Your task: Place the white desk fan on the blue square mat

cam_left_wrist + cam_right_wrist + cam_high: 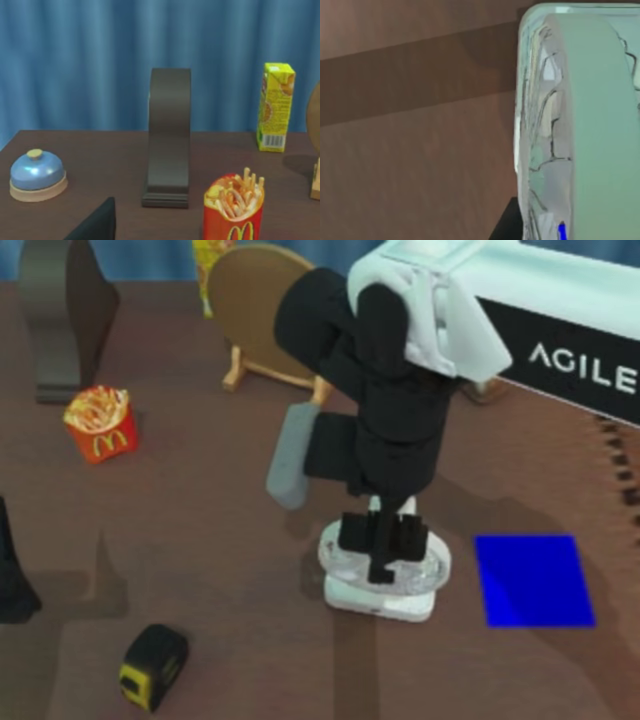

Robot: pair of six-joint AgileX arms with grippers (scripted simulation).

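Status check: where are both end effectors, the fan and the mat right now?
Right end effector down on white desk fan, grip unclear. Fan left of blue square mat, not on it. Bare table between them. Left arm parked at left edge.

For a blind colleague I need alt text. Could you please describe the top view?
Seen from above, the right gripper reaches down onto the white desk fan on a brown table, with the blue square mat lying apart at the fan's right. A fries carton and tape measure sit at left.
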